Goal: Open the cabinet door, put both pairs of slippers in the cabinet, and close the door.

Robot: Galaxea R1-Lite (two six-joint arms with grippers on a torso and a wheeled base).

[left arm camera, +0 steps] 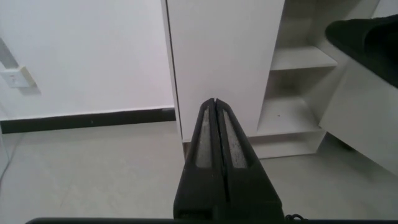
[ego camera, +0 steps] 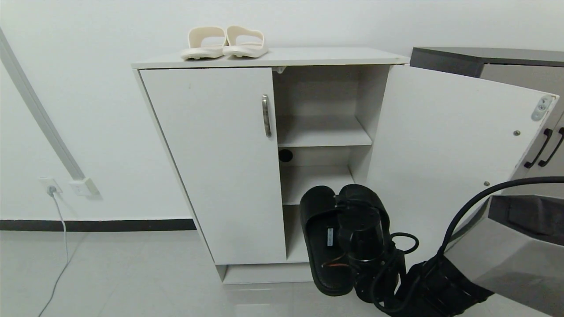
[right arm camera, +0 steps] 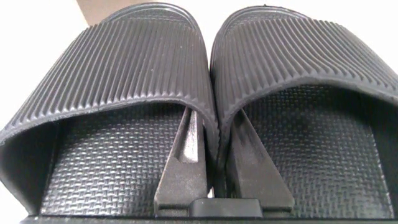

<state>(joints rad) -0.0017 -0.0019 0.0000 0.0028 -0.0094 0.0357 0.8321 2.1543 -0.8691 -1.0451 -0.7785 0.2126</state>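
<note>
A pair of black slippers (ego camera: 335, 237) hangs in front of the white cabinet's (ego camera: 264, 59) open right half, held by my right gripper (ego camera: 368, 246). In the right wrist view one finger sits inside each slipper, and the right gripper (right arm camera: 214, 155) is shut on the two inner strap edges of the black slippers (right arm camera: 149, 68). A cream pair of slippers (ego camera: 224, 42) lies on top of the cabinet. The right door (ego camera: 449, 145) is swung wide open; the left door (ego camera: 216, 163) is closed. My left gripper (left arm camera: 214, 106) is shut and empty, well above the floor, pointing toward the cabinet.
Inside the open half are an upper shelf (ego camera: 321, 132), a middle shelf (ego camera: 313, 185) and the bottom. A grey cabinet (ego camera: 506, 61) stands behind the open door at the right. A wall socket with a cable (ego camera: 53, 189) is at the left, above tiled floor (ego camera: 110, 273).
</note>
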